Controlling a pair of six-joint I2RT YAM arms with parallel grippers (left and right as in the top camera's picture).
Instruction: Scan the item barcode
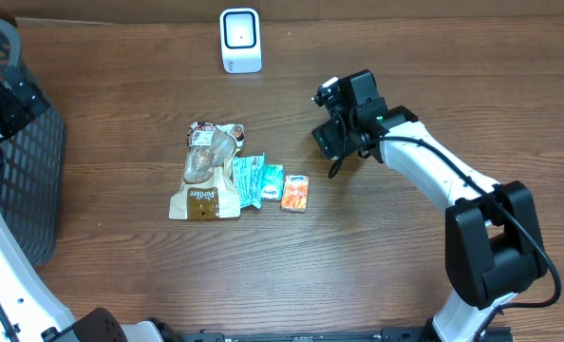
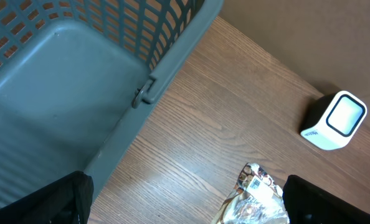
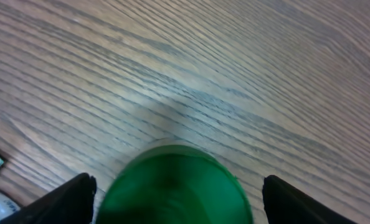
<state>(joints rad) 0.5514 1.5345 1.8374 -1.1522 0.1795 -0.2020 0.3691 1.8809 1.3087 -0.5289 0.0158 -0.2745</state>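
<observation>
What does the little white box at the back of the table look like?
The white box is a small scanner with rounded corners and a smooth, plastic-looking shell. Its front holds a pale window inside a dark frame. It stands upright on the wooden table near the far edge, alone, with nothing touching it. The left wrist view shows it from above at an angle.

The tan and brown paper snack bag (image 1: 204, 200) bears a printed word too small to read; nothing else is legible.
</observation>
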